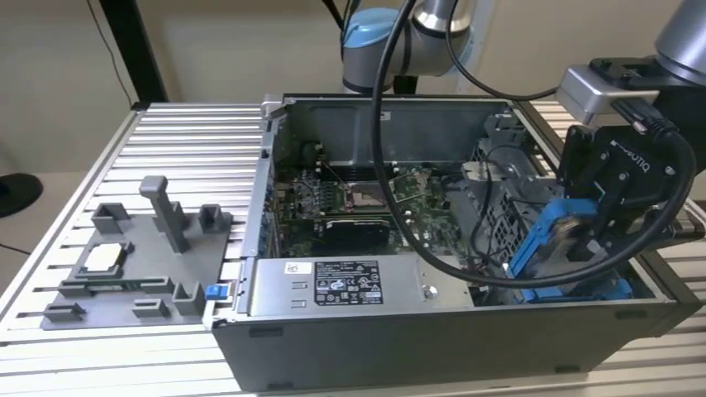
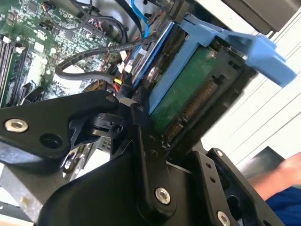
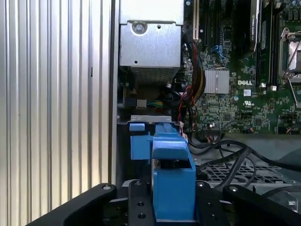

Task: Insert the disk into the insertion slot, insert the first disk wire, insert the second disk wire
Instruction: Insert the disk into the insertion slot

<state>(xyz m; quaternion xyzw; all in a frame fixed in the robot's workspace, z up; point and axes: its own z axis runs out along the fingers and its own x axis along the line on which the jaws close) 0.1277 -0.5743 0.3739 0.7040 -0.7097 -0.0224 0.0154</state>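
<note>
My gripper (image 1: 604,217) is shut on the disk (image 1: 560,238), a drive in a bright blue carrier. I hold it tilted on edge above the front corner of the open computer case, at the exterior view's right. Directly beneath it lies the insertion slot (image 1: 590,289), a grey bay with blue plastic tabs. The second wrist view shows the disk's green circuit board (image 2: 188,96) and blue carrier (image 2: 235,40) between my black fingers (image 2: 141,136). In the first wrist view the carrier (image 3: 172,181) stands up from my gripper (image 3: 172,207). Which cables are the disk wires I cannot tell.
The open case (image 1: 441,339) holds a motherboard (image 1: 353,194), a labelled grey power-supply box (image 1: 342,285) and loose black cables (image 1: 485,248) beside the bay. A grey fixture (image 1: 132,265) sits on the ribbed table at the exterior view's left. A person's hand (image 2: 284,181) appears beyond the case.
</note>
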